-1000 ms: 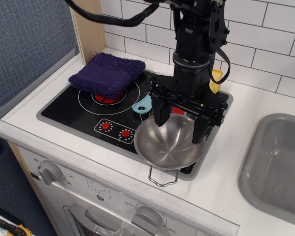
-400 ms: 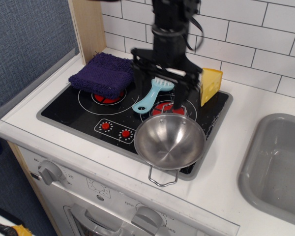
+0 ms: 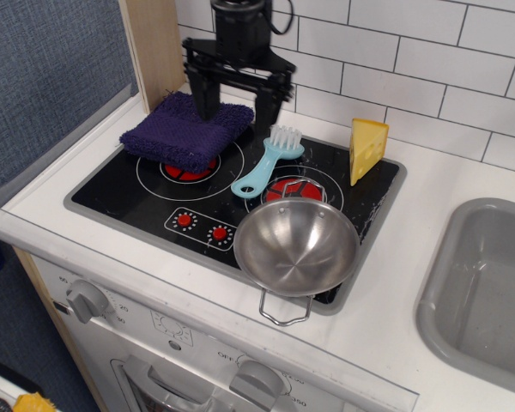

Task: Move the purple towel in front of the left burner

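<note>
The end effector (image 3: 238, 105) hangs spread wide and empty above the back right edge of the purple towel (image 3: 186, 129). The towel covers the left burner (image 3: 189, 168); its centre lies forward-left of the fingers.

Fuzzy cloth towel (image 3: 187, 130), shiny steel pan (image 3: 296, 247)

We take the black glass cooktop (image 3: 120, 190) as reference. On its rear left corner lies the folded dark purple terry towel (image 3: 185, 129), covering the rear of the left red burner disc (image 3: 187, 170). The black gripper (image 3: 238, 101) stands over the towel's right rear edge. At the front right sits the round steel pan (image 3: 296, 246); a light blue plastic brush (image 3: 266, 160) lies at centre.
</note>
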Controlling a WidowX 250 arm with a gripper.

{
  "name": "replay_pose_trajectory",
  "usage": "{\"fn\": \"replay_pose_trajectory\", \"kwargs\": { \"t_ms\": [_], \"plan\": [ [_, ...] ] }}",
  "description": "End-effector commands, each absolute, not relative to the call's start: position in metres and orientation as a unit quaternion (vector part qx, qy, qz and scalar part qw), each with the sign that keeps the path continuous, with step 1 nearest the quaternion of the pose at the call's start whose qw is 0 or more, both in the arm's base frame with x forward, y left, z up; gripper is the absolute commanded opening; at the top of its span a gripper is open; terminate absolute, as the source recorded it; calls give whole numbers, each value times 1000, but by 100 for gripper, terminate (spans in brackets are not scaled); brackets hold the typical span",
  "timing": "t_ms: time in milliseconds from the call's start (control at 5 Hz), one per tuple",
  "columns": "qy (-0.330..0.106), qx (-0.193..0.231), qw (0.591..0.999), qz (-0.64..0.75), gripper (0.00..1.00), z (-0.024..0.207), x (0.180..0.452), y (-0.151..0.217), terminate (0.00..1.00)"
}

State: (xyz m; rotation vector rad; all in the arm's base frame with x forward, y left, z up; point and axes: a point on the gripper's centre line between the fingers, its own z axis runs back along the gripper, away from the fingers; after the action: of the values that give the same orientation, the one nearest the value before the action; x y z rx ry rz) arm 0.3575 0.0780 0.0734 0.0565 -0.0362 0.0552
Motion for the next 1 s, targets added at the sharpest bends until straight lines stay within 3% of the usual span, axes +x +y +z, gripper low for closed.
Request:
{"fn": "replay_pose_trajectory", "kwargs": {
  "t_ms": [0, 400, 800],
  "plan": [
    [-34, 57, 998, 1, 100, 75, 379, 138, 0],
    [-29, 67, 997, -14, 100, 43, 388, 153, 0],
    [21, 51, 998, -34, 100, 4, 383, 146, 0]
  ]
}}
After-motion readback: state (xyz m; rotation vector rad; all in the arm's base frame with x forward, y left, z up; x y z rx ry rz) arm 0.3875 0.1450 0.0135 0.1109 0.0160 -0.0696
